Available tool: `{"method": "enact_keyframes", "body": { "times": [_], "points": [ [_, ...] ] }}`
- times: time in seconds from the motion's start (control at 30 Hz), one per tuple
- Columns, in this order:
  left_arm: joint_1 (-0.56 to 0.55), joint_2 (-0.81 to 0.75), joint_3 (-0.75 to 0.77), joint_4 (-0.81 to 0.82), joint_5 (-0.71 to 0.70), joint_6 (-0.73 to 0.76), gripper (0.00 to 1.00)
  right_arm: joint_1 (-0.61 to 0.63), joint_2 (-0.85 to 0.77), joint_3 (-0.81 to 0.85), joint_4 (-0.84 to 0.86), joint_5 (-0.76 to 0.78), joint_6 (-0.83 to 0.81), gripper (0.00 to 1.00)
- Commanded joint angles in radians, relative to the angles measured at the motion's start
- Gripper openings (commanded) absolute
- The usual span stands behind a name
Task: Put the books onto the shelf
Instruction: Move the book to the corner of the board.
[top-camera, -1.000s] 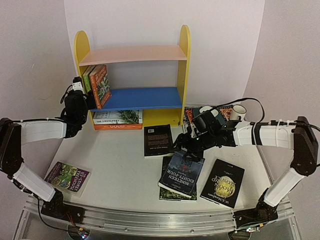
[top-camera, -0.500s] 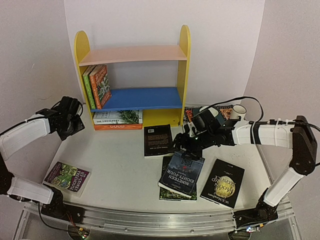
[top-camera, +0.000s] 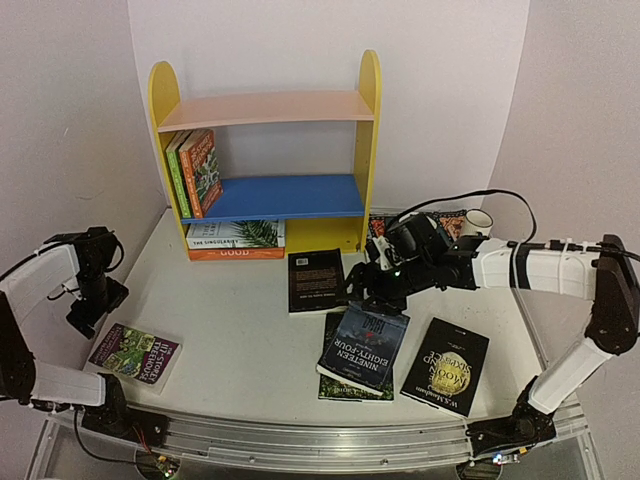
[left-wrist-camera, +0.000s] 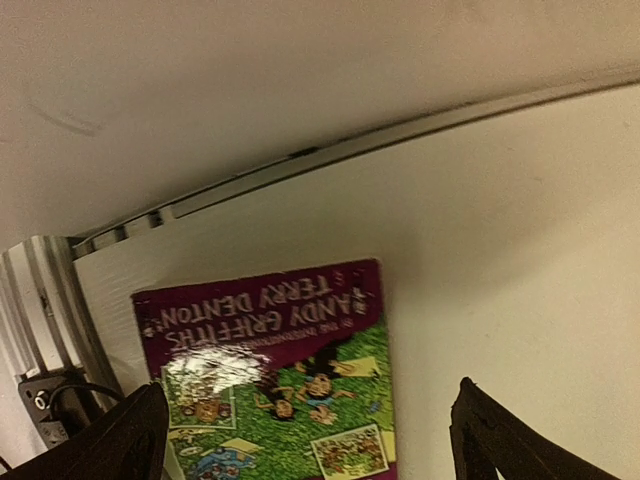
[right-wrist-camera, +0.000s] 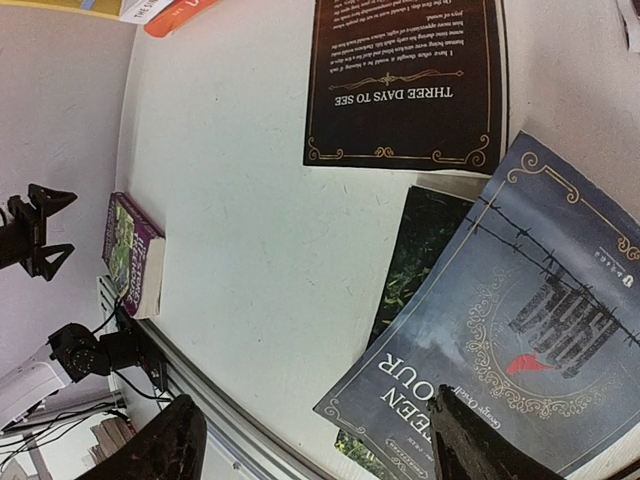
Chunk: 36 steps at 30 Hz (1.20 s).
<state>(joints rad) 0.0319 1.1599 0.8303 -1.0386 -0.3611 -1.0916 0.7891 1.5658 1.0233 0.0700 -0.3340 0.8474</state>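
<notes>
The shelf (top-camera: 365, 120) holds a green and an orange book (top-camera: 196, 172) upright on its blue board. A white palm-leaf book (top-camera: 236, 234) lies on an orange one on the base. My left gripper (top-camera: 88, 312) is open and empty, hanging just above the purple book (top-camera: 133, 352) (left-wrist-camera: 270, 370) at the near left. My right gripper (top-camera: 374, 288) (right-wrist-camera: 315, 440) is open and empty over the far edge of the blue-grey Nineteen Eighty-Four book (top-camera: 365, 345) (right-wrist-camera: 530, 340). That book rests on a dark green book (top-camera: 340, 387). A black book (top-camera: 317, 280) and a black moon-cover book (top-camera: 445, 365) lie flat nearby.
A white cup (top-camera: 479, 220) and another dark book (top-camera: 383, 226) sit at the back right beside the shelf. A metal rail (top-camera: 300, 445) runs along the table's near edge. Walls stand close on the left and right.
My left arm has pulled back from the shelf and swung down to the near left over the purple book, its jaws opening wider. The right arm has hardly moved.
</notes>
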Motion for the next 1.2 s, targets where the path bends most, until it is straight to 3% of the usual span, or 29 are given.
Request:
{"method": "enact_keyframes", "body": {
  "times": [0.0, 0.2, 0.6, 0.9, 1.03, 1.17],
  "points": [
    [0.104, 0.001, 0.04, -0.102, 0.018, -0.029, 0.99, -0.012, -0.051, -0.002, -0.018, -0.041, -0.047, 0.77],
    [0.192, 0.012, 0.042, -0.104, -0.007, -0.003, 0.99, -0.02, -0.058, -0.013, -0.019, -0.061, -0.055, 0.77],
    [0.322, -0.098, -0.16, -0.053, 0.019, -0.165, 0.99, -0.03, -0.061, -0.01, -0.021, -0.069, -0.051, 0.77],
    [0.323, -0.018, -0.285, 0.204, 0.251, -0.098, 0.96, -0.031, -0.051, 0.014, -0.027, -0.079, -0.045, 0.77],
    [0.323, -0.011, -0.329, 0.27, 0.322, -0.096, 0.88, -0.032, -0.04, 0.023, -0.026, -0.084, -0.035, 0.77],
    [0.29, -0.017, -0.381, 0.352, 0.436, -0.1, 0.74, -0.031, -0.023, 0.041, -0.027, -0.091, -0.031, 0.77]
  ]
}}
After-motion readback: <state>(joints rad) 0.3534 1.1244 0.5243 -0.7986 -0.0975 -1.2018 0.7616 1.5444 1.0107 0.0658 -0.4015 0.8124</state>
